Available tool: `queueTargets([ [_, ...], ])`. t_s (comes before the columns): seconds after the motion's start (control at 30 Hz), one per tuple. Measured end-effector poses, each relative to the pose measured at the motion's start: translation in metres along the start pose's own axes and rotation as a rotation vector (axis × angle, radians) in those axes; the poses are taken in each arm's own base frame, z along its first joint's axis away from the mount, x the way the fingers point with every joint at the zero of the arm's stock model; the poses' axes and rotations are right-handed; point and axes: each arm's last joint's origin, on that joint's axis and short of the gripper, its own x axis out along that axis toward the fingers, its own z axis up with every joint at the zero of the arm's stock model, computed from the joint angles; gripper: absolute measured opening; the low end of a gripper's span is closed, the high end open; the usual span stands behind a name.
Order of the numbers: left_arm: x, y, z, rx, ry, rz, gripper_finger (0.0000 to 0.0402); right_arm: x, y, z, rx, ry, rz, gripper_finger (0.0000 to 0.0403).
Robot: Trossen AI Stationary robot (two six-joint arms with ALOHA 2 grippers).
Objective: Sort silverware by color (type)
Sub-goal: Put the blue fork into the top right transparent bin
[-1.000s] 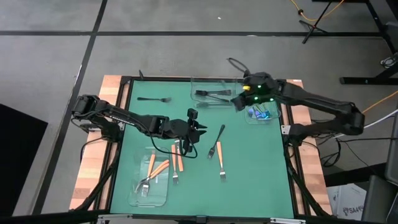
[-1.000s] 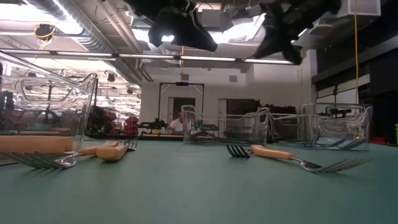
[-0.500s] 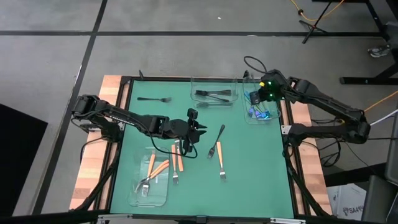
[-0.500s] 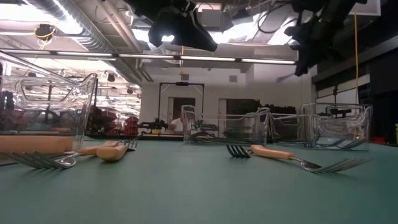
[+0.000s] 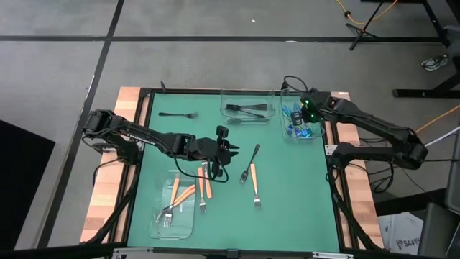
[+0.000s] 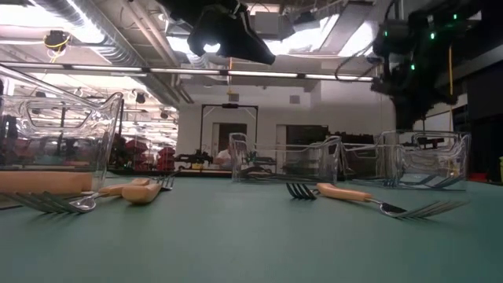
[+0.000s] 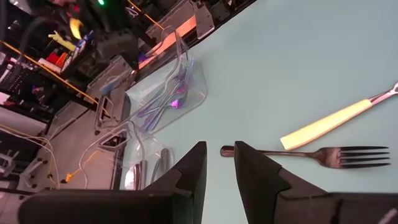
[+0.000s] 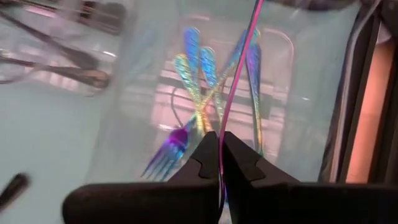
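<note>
Silverware (image 5: pixel 255 188) in three kinds, all thin and long with pointy prongs. Orange-handled forks (image 5: pixel 207 183) with silver heads toward the near edge of the smooth green mat (image 5: pixel 302 187), three of them inside a clear plastic tray (image 5: pixel 172 232) at the near left, two just beside it, another farther right. One loose black fork (image 5: pixel 250 162) in the middle, a second black fork (image 5: pixel 178 114) alone at the far left, more black pieces (image 5: pixel 244 110) in a far tray (image 5: pixel 248 92). Shiny blue forks (image 8: pixel 198 87) in the far right tray (image 5: pixel 316 137): only small blue specks from above, but rainbow bright in the right wrist view. Tall see-through tray walls clearest in the low view. Left gripper (image 7: pixel 217 149) stretched out high over the middle of the mat, pointing at the handle end of the loose black fork, fingers a little apart with nothing between. Right gripper (image 8: pixel 219 140) bent down over the far right tray, fingers squeezed together on a thin pink-purple piece (image 8: pixel 239 68).
</note>
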Motion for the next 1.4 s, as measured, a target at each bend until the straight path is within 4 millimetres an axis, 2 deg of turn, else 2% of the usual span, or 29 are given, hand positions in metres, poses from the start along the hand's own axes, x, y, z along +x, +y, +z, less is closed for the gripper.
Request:
queueTargets([
  [0.33,0.000,0.000,0.000,0.000,-0.001,-0.001,0.0076,0.043,-0.018,-0.016,0.036,0.057,-0.021,0.0000],
  [0.67,0.000,0.000,0.000,0.000,-0.001,-0.002,0.0076,0.071,-0.017,-0.027,0.018,0.134,-0.058,0.0000],
  [1.0,0.000,0.000,0.000,0.000,-0.001,-0.002,0.0076,0.087,-0.015,-0.028,0.007,0.192,-0.088,0.0000],
  [1.4,0.000,0.000,0.000,0.000,0.000,-0.002,0.0076,0.089,-0.015,-0.028,0.005,0.201,-0.093,0.0015],
])
